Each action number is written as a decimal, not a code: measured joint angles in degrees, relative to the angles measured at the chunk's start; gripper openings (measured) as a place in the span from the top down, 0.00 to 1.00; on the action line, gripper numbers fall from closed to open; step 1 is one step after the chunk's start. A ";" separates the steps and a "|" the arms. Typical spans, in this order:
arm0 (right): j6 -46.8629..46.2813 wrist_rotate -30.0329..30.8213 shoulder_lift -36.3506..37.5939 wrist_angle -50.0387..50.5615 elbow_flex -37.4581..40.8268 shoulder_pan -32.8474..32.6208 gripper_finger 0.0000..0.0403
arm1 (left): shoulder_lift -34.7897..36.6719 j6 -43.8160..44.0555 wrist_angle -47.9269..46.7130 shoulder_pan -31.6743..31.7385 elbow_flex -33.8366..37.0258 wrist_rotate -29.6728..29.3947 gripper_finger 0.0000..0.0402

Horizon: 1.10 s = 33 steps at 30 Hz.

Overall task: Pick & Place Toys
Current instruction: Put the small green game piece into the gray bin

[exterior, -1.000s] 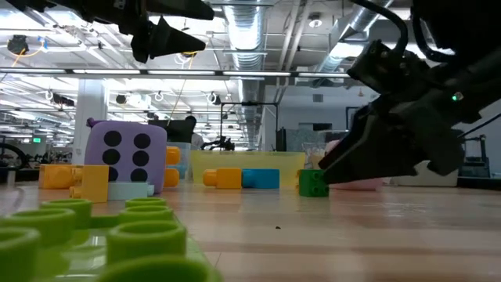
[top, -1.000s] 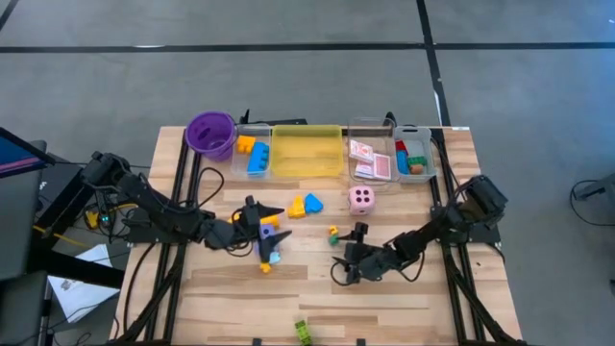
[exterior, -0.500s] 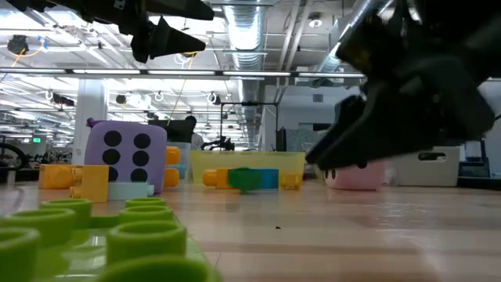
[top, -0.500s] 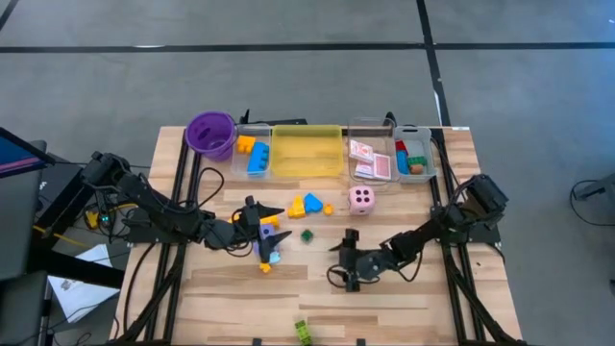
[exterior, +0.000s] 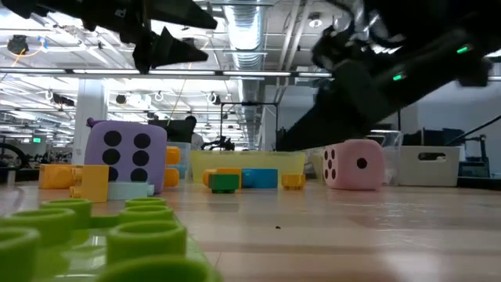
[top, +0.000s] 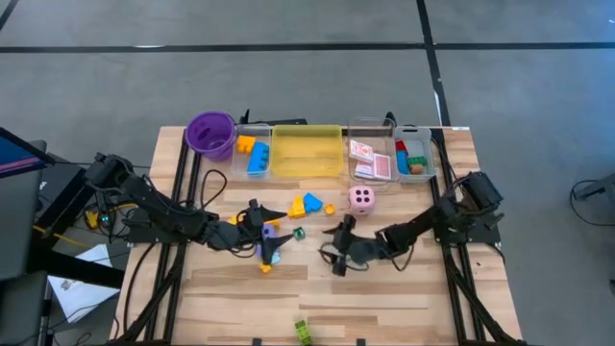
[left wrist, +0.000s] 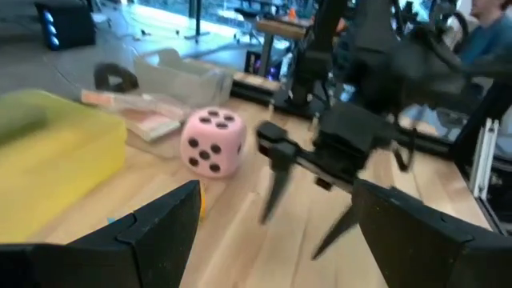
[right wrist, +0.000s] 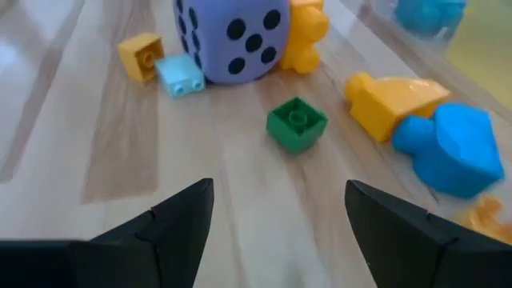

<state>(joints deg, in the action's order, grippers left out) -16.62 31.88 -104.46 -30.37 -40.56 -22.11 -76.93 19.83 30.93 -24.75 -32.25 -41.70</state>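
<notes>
The right gripper is held low over the middle of the table, its fingers spread wide with nothing between them. Just ahead of those fingers a small green block lies alone on the wood; in the high view it is seen at, between the two grippers. Beyond it in the right wrist view stands the purple dotted die, with a pale blue block and a small yellow block touching or close beside it.

The left gripper is positioned left of centre, above the purple die, its fingers also spread apart and empty. In the left wrist view the right gripper is seen farther off, near the pink dotted die.

A yellow block and a blue block lie touching each other near the middle of the table, with a small orange piece just beside them and the pink die to its right. At the near edge of the table a light green block rests by itself, filling the foreground of the low view.

Along the far edge are set a purple cup, a clear tray holding an orange and a blue block, a yellow tray, a clear tray with pink playing cards, and another clear tray holding red, green and orange blocks.
</notes>
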 joint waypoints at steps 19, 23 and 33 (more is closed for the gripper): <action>0.09 -11.62 -22.12 -26.75 -6.99 8.92 0.32 | -3.21 3.10 -0.06 0.61 0.00 1.58 0.21; 0.30 -11.86 -23.70 -26.88 -9.62 8.80 0.32 | -3.19 3.15 -0.06 0.61 0.02 1.59 0.21; -1.31 -10.80 -25.25 -22.29 -14.51 9.84 0.32 | -3.19 3.61 -0.06 0.61 0.02 1.57 0.21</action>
<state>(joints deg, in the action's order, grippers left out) -17.93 21.08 -129.71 -52.66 -55.07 -12.27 -80.12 23.44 30.87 -24.14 -32.23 -40.12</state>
